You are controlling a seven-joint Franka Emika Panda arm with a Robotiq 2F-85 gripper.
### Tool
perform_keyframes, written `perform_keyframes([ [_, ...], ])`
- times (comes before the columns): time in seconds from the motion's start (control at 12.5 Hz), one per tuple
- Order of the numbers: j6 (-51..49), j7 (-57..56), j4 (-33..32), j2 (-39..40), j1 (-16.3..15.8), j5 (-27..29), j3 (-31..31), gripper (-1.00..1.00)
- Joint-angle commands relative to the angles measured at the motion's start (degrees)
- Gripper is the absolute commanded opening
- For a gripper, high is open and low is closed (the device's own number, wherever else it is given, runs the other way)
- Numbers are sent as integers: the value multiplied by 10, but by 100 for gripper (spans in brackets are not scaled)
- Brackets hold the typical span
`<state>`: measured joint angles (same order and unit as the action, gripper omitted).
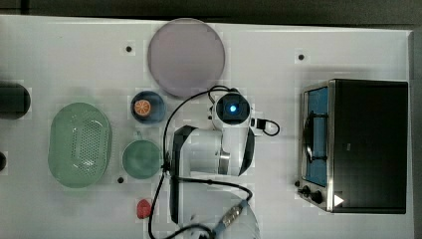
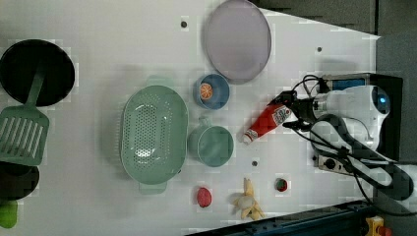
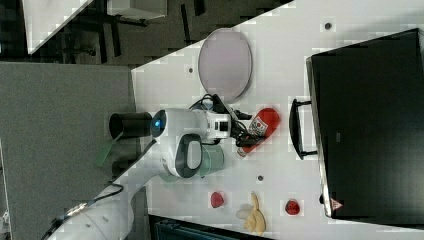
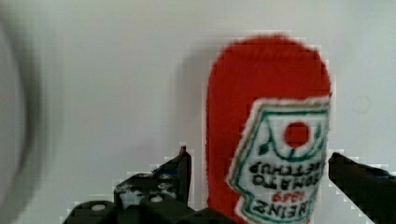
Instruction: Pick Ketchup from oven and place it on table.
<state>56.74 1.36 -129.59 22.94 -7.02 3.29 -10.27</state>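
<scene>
Ketchup point(image 4: 268, 140) between hand point(image 4: 259, 168) fingers, table point(image 4: 116, 70)

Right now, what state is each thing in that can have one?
Oven: door closed.
Ketchup: cap on, outside, within the claw.
Blue bowl: holds an orange slice.
Green cup: empty.
Colander: empty.
Plate: empty.

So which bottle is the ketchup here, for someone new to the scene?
On the white table, look between the oven and the round grey plate. The ketchup lies between the gripper fingers: the one slim red bottle with a white label, longer than the small red fruits.
</scene>
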Motion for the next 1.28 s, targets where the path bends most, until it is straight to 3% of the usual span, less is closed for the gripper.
perform_keyframes([
  [0.08,3,19,51,-132,-2,10,9,100],
  [0.32,-83,19,110,-219,-2,9,8,100],
  [0.4,-155,19,145,-234,-1,7,7,100],
  [0.48,-240,19,192,-240,0,5,6,100],
  [0.64,-321,24,255,-235,0,-8,5,100],
  [0.8,-404,40,296,-236,0,-50,5,100],
  [1.04,-561,95,341,-242,-1,-46,9,100],
  [1.28,-562,95,359,-241,-1,-46,9,100],
])
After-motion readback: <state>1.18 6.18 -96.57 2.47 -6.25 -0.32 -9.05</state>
